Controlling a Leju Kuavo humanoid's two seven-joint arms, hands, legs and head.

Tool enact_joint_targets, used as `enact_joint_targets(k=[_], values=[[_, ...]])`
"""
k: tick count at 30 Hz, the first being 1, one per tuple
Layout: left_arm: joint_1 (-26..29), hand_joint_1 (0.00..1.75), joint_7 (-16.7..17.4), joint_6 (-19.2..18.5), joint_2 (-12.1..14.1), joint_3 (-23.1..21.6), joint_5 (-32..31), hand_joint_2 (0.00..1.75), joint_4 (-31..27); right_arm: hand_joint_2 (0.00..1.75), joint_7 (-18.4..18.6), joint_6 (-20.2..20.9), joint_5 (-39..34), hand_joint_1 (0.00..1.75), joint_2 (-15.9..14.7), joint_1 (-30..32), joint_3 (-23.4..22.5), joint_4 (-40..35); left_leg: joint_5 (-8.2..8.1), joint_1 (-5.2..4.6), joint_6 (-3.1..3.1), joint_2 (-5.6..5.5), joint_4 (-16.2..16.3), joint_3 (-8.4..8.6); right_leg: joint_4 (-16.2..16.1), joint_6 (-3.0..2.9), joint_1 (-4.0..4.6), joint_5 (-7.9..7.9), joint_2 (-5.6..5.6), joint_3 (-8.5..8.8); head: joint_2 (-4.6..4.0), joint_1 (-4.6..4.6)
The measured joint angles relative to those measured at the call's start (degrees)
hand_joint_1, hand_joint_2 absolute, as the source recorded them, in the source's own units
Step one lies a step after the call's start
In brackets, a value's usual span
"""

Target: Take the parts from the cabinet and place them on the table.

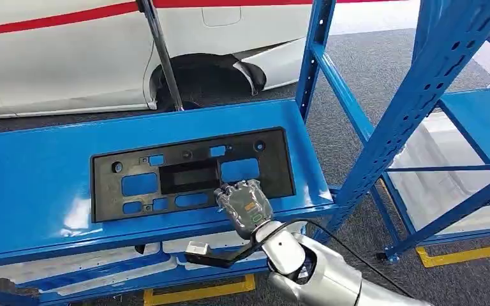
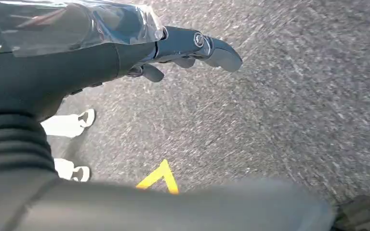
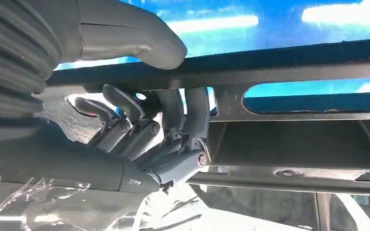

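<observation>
A black plastic panel (image 1: 274, 169) with several cut-outs lies flat on the blue cabinet shelf (image 1: 32, 172). My right hand (image 1: 245, 204) is at the panel's near edge, right of its middle. In the right wrist view the thumb (image 3: 125, 43) lies on one face of the panel (image 3: 294, 144) and the curled fingers (image 3: 173, 125) sit against the other, so the right hand (image 3: 139, 134) grips the edge. My left hand (image 2: 173, 48) hangs over grey carpet with its fingers stretched out and nothing in it.
A white car (image 1: 70, 57) with a red stripe stands behind the cabinet. Blue rack uprights (image 1: 421, 95) rise on the right. White parts lie on the lower shelf (image 1: 70, 268) and in the rack at the right (image 1: 440, 166). Yellow floor marks (image 1: 198, 293) run below.
</observation>
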Motion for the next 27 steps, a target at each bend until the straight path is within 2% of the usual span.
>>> enact_joint_targets(k=[12,17,27], values=[[0.0,0.0,-3.1,1.2,0.0,-0.1,-0.2,1.75,0.0,1.75,0.1,0.2,0.7,1.75,0.0,-2.0,-1.0,-0.3,0.0,0.0,0.0,0.0,0.0,0.01,0.0,0.0,0.0,0.0,0.0,0.0,0.0,0.0],[0.0,0.0,-2.9,2.4,0.0,-0.2,-0.8,1.75,0.0,1.75,0.1,0.2,0.7,1.75,0.0,-2.4,-1.0,-0.3,0.0,0.0,0.0,0.0,0.0,0.01,0.0,0.0,0.0,0.0,0.0,0.0,0.0,0.0],[0.0,0.0,-2.6,1.9,0.0,-0.2,-0.4,1.75,0.0,1.75,-0.1,0.2,0.6,1.75,0.0,-2.7,-1.0,-0.3,0.0,0.0,0.0,0.0,0.0,0.0,0.0,0.0,0.0,0.0,0.0,0.0,0.0,0.0]])
